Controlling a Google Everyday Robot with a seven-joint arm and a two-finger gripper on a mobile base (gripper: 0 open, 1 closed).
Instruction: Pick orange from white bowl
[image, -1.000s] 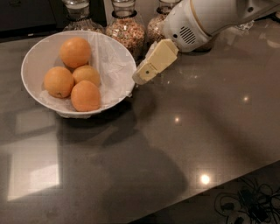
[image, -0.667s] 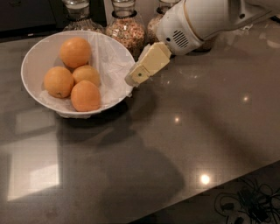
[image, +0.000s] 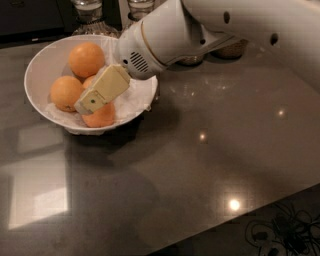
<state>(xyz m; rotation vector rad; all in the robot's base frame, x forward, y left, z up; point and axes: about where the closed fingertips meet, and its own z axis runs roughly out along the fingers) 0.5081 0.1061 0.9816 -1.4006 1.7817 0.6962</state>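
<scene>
The white bowl (image: 37, 70), lined with crinkled white paper, stands at the back left of the dark countertop. It holds several oranges. The deep reddish-orange one (image: 102, 118) lies at the bowl's front rim. A big round one (image: 86, 59) is at the back, a paler one (image: 64, 93) is on the left, and another (image: 89, 80) is mostly hidden. My gripper (image: 86, 105), cream-coloured, reaches in from the upper right. It hangs over the bowl with its tip just above the front orange, covering the orange's top.
Glass jars (image: 88, 11) stand behind the bowl, and another jar (image: 231, 49) shows behind my white arm (image: 165, 37). The countertop's front edge runs diagonally at the lower right, with tangled cables (image: 280, 232) on the floor beyond it.
My arm has swung left. The gripper has gone from beside the bowl's right rim to over the oranges inside the bowl. The oranges have not moved.
</scene>
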